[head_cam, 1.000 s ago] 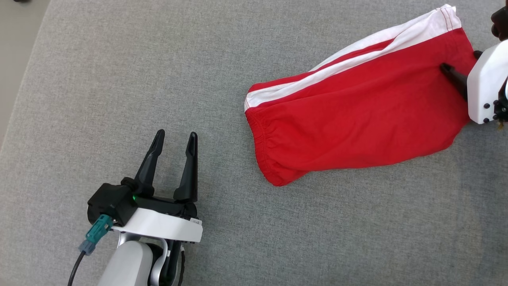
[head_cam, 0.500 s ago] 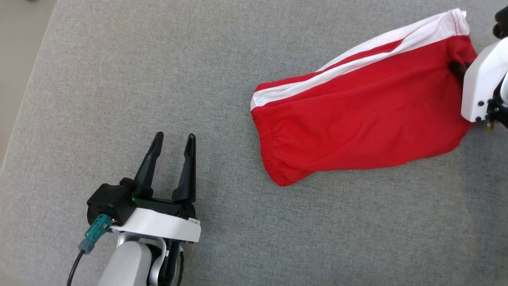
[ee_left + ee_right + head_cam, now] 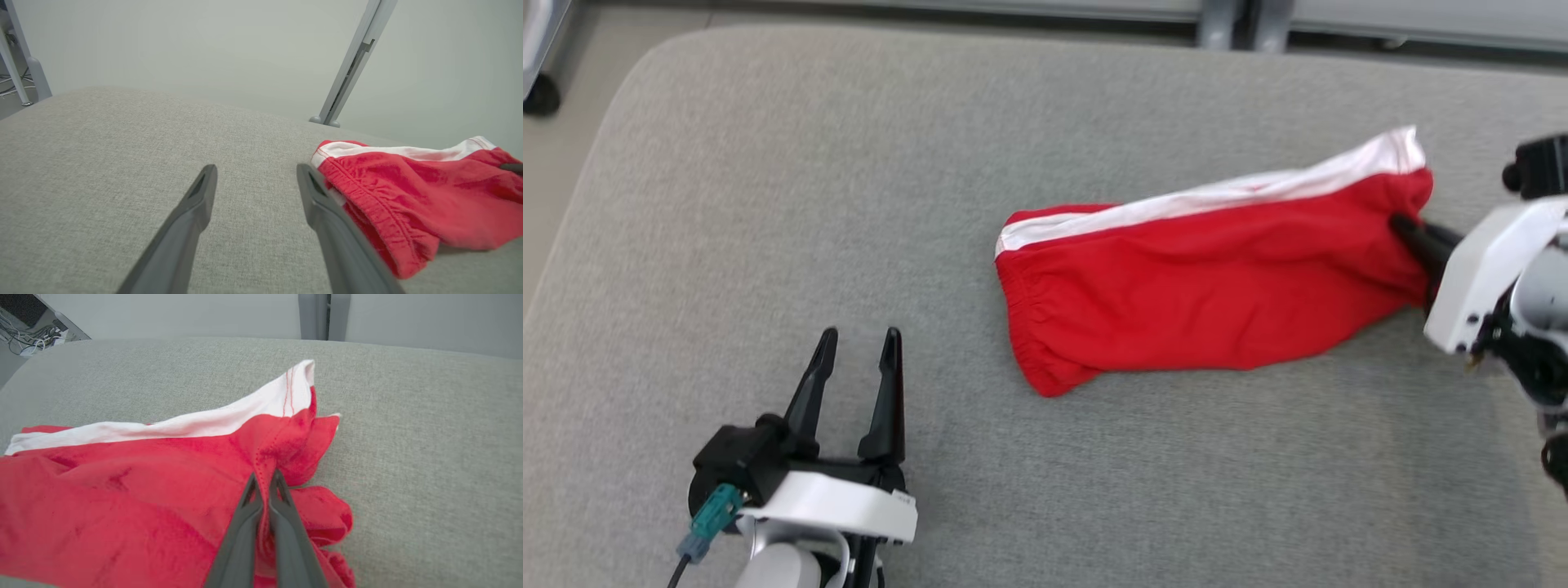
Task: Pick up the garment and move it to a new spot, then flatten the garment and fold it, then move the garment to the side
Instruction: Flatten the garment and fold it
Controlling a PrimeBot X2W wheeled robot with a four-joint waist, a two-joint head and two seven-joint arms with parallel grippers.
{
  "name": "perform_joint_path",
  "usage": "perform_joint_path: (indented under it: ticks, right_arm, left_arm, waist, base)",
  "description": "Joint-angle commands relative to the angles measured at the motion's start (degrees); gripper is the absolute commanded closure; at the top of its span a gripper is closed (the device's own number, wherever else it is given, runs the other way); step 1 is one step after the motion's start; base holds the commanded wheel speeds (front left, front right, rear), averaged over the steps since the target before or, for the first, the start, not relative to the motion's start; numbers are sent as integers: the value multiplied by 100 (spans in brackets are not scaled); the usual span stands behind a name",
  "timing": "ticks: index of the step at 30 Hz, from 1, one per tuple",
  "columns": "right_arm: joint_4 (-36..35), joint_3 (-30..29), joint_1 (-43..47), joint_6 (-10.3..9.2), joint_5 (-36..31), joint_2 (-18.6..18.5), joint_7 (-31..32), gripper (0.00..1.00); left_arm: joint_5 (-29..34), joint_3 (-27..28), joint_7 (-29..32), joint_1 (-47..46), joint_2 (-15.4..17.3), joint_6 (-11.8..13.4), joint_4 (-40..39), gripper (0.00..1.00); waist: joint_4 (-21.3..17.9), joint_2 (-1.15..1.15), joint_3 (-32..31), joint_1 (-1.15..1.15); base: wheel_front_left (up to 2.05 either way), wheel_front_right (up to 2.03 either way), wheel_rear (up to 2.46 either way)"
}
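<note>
Our right fingers (image 3: 239,543) clamp the garment (image 3: 1192,302) by its hem at 3 o'clock in the head view; our left fingers (image 3: 888,384) hang spread and empty at 7 o'clock. We should drag low and slowly (the cloth trails on the surface (image 3: 809,163)). The right wrist view shows bunched hem that the head view hides.

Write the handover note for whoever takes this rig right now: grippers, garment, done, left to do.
Right gripper: shut on the hem end of the red cloth shorts with a white side stripe.
Left gripper: open, holding nothing, apart from the shorts' waistband end.
The shorts lie on the grey fabric cushion, seemingly folded lengthwise, slightly wrinkled.
Left, probably: set them to the side and release.
</note>
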Motion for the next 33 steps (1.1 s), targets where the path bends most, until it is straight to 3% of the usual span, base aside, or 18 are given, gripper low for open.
perform_joint_path:
  ticks: [1, 11, 22, 25, 33]
  right_arm:
    - [-177, -65, 327, -2, 142, 8, -117, 100]
    - [-581, -858, 1715, -2, 536, 118, -382, 100]
    - [14, -1717, 1449, -1, 103, 163, -622, 100]
    - [-232, -1570, 1227, 0, 39, 205, -506, 100]
    - [-1065, -283, 1267, -1, 177, 757, -172, 100]
  left_arm:
    - [51, 70, -5, 157, 23, -1, 23, 0]
    - [207, 252, -5, 777, 166, -93, 71, 0]
    - [281, 215, -5, 891, 161, -129, -16, 0]
    - [297, 193, -5, 908, 153, -139, -19, 0]
    - [316, 200, -5, 948, 113, -118, 42, 0]
  waist:
    - [-344, 0, -388, 0]
    - [-740, 0, -917, 0]
    - [-665, 0, -956, 0]
    - [-588, 0, -974, 0]
    - [-345, 0, -1058, 0]
  base:
    - [0, 0, 0]
    - [0, 0, 0]
    - [0, 0, 0]
    - [0, 0, 0]
    - [0, 0, 0]
